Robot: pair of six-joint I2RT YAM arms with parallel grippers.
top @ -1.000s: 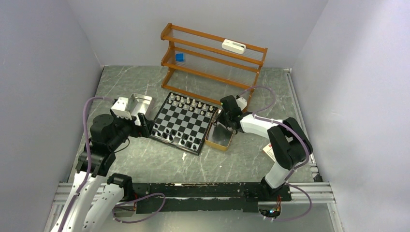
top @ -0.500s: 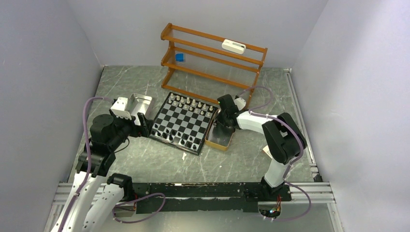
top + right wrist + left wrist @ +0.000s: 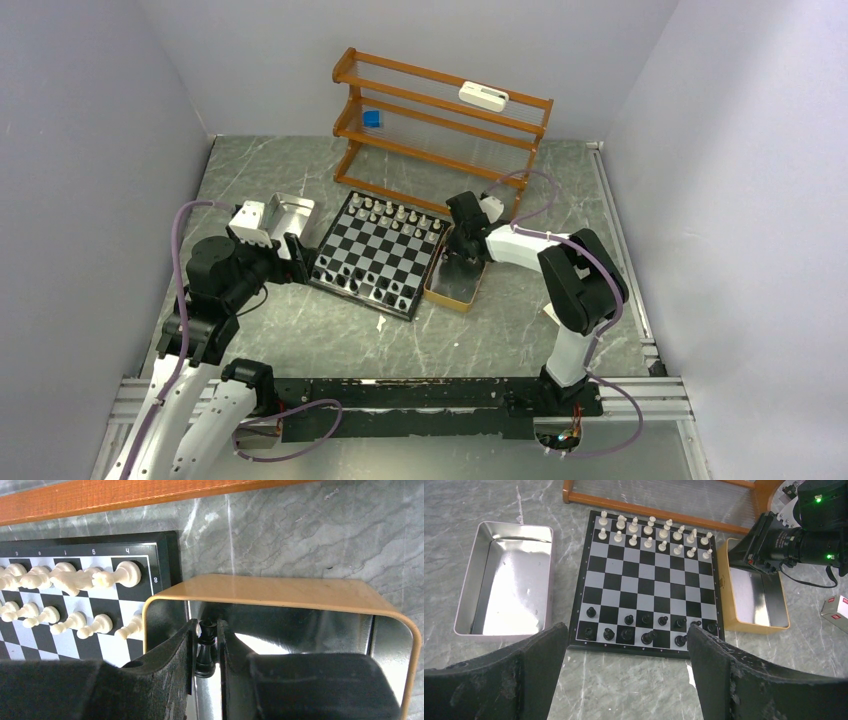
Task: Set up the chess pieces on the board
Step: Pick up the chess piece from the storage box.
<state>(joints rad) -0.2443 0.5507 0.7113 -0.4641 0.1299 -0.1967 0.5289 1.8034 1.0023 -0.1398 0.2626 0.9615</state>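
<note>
The board [image 3: 378,255] [image 3: 639,585] lies mid-table. White chess pieces [image 3: 649,532] fill its two far rows, and black chess pieces [image 3: 644,630] stand unevenly in the two near rows. My right gripper [image 3: 206,635] [image 3: 458,258] reaches down into the tan box [image 3: 280,590] [image 3: 452,290] just right of the board. It is shut on a black chess piece [image 3: 205,650] lying there. My left gripper [image 3: 626,632] [image 3: 297,255] hovers off the board's left near edge, open, with nothing between its fingers.
A shiny metal tray [image 3: 469,585] [image 3: 290,215] sits left of the board. A wooden rack [image 3: 440,120] stands behind it against the back wall. A small white and red carton [image 3: 836,611] lies on the table right of the tan box.
My right gripper has edged left inside the tan box and its jaws have closed in on the black piece. The left arm has not moved.
</note>
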